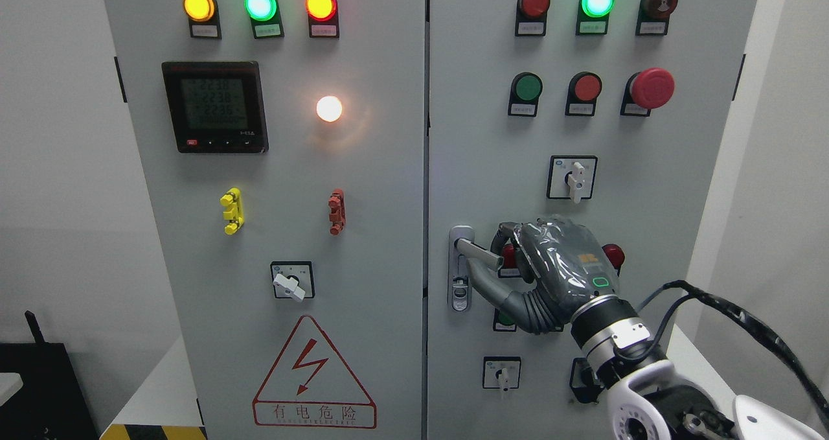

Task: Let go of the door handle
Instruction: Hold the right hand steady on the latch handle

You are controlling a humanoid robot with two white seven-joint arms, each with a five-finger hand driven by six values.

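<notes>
The door handle (478, 252) is a silver lever swung out from its lock plate (459, 284) at the left edge of the right cabinet door. My right hand (495, 268), dark grey with a wrapped back, reaches in from the lower right. Its fingers (507, 238) curl over the lever's free end, and the thumb (487, 286) runs underneath, with its tip up near the lever's root. The hand is shut on the handle. The left arm does not show.
The grey cabinet carries indicator lamps (259, 4), a meter (214, 107), a red emergency button (651, 88) and rotary switches (572, 178). A red button (613, 256) and another switch (501, 372) sit close around my hand. My black cable (732, 310) loops at the right.
</notes>
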